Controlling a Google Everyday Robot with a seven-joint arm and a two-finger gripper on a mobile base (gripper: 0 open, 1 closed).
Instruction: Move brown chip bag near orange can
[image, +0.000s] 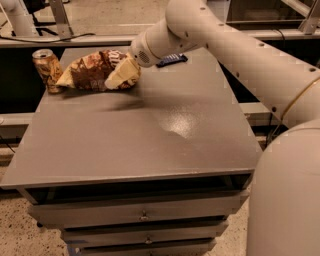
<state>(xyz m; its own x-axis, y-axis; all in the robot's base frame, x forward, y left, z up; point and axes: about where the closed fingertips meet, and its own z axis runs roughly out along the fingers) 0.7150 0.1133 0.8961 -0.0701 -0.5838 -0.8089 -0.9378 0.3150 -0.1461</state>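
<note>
The brown chip bag (92, 70) is a crinkly bag with a dark brown centre and pale ends, at the table's far left. It lies on the table top and casts a shadow below. My gripper (121, 76) is open at the bag's right end, with my white arm reaching in from the upper right. The orange can (48, 70) stands upright at the far left corner of the table. The bag's left tip is right next to the can; I cannot tell whether they touch.
A small dark blue wrapped bar (171, 60) lies at the table's far edge, right of my wrist. The grey table (150, 140) has drawers in front. My arm's large lower link fills the right foreground. A black shelf and cables run behind.
</note>
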